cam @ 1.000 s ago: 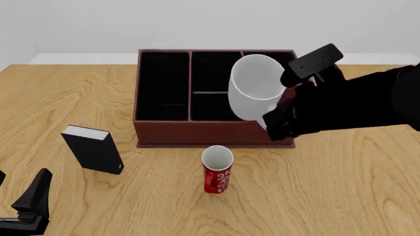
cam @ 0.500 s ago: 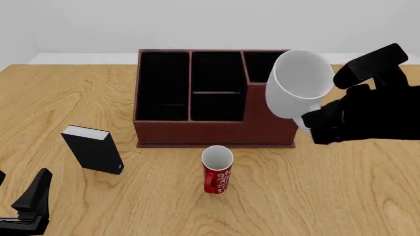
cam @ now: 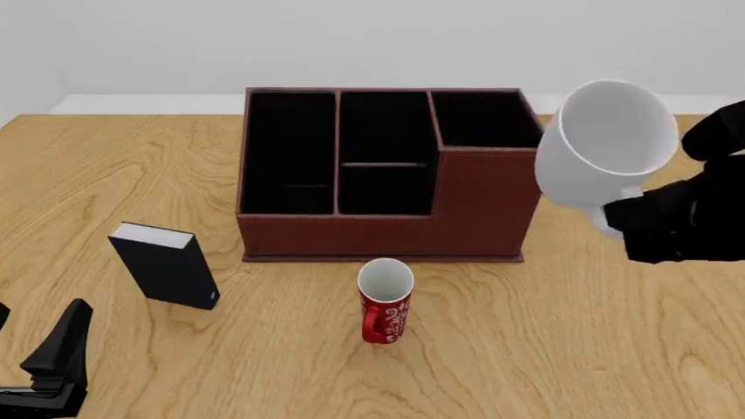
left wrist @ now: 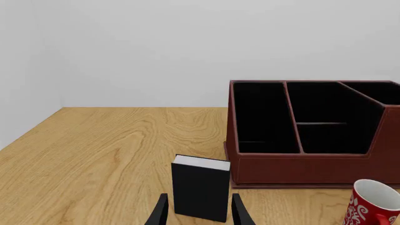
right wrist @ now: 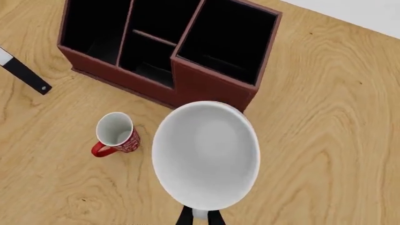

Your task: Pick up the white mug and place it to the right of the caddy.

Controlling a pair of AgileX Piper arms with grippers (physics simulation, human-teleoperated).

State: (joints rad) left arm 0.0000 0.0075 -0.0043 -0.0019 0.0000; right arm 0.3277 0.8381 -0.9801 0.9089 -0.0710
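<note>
Light wood-grain surface [cam: 605, 349], large dark red-brown leather-look rectangular caddy [cam: 385, 229] with black-lined compartments toward the far side, small upright black book-like box with white top [cam: 166, 264] near the left, red mug with white swirl pattern [cam: 386, 302] just in front of the caddy

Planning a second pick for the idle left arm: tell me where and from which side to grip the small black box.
Grip the small black box across its two broad faces, near the white top. It stands upright on a narrow base, so come in level from the left hand side; its open fingers already frame the box in the wrist view. A high push could tip it.
</note>
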